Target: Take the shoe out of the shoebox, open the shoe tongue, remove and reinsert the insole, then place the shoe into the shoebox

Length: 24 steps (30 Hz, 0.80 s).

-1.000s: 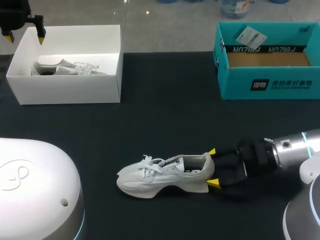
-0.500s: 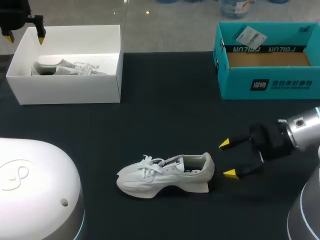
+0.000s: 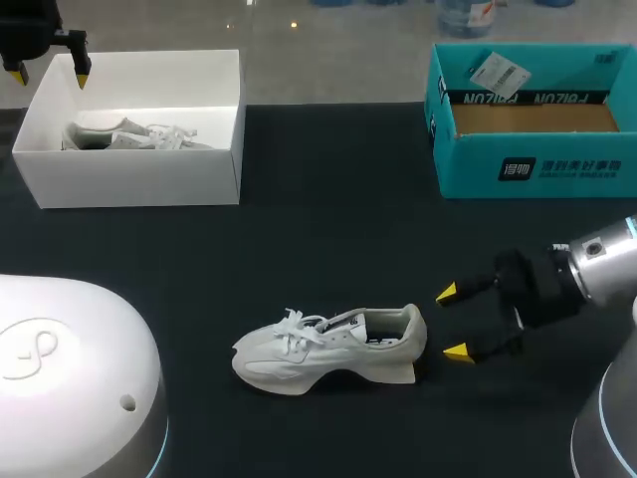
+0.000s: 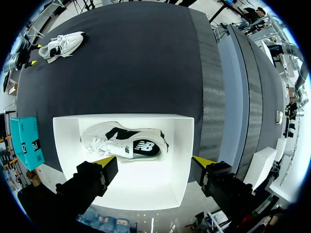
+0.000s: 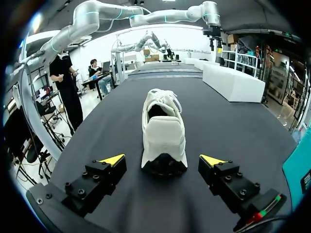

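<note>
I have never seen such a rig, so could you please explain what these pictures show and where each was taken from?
Two robot arms share a black table. The head view looks down from above; the two round views come from a camera on each wrist. A white shoe lies on the table, heel toward the open, empty right gripper. The left gripper hovers open above a white box holding a second shoe. A teal box stands at the far right.

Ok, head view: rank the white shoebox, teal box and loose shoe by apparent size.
White shoebox and teal box: about alike, teal one cut by the edge, so unranked.
Loose shoe: smallest.
</note>
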### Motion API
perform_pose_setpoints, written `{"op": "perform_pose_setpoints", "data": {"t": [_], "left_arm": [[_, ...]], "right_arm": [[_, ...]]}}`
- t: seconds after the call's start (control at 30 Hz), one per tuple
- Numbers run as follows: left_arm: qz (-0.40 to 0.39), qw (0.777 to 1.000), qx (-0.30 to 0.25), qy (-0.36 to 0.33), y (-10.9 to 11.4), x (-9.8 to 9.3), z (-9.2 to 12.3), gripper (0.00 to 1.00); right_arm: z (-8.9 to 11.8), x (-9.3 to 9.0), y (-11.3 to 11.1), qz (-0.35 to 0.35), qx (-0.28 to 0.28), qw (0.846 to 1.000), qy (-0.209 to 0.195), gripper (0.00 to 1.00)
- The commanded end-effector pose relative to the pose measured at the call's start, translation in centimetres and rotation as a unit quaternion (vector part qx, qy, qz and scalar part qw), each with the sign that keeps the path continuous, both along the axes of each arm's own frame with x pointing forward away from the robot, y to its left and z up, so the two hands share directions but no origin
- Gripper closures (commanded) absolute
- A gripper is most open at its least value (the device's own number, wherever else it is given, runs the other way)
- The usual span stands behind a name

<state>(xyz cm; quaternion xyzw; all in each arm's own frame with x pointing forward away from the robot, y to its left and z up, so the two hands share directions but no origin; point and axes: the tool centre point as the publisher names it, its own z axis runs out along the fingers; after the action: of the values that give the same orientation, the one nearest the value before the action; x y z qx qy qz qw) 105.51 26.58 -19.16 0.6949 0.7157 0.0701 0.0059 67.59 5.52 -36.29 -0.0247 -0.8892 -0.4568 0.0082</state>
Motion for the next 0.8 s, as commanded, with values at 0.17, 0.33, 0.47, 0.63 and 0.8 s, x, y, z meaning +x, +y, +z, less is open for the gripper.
{"op": "perform_pose_setpoints", "data": {"t": [0.17,0.33,0.47,0.63,0.8], "left_arm": [[0.0,1.0,0.001,-0.001,0.0,-0.1,0.0,0.0],[0.0,1.0,0.001,-0.001,0.0,-0.1,0.0,0.0],[0.0,1.0,0.001,-0.001,0.0,-0.1,0.0,0.0],[0.0,1.0,0.001,-0.001,0.0,-0.1,0.0,0.0],[0.0,1.0,0.001,-0.001,0.0,-0.1,0.0,0.0]], "right_arm": [[-3.2,1.1,2.1,0.008,0.031,0.999,0.001,0.0],[-4.1,1.4,3.1,0.016,0.043,0.999,0.004,0.0],[-4.6,1.0,3.9,0.023,0.052,0.998,0.01,0.0],[-5.0,0.4,4.1,0.018,0.062,0.998,0.015,0.0],[-5.3,0.1,4.4,0.017,0.064,0.998,0.018,0.0]]}}
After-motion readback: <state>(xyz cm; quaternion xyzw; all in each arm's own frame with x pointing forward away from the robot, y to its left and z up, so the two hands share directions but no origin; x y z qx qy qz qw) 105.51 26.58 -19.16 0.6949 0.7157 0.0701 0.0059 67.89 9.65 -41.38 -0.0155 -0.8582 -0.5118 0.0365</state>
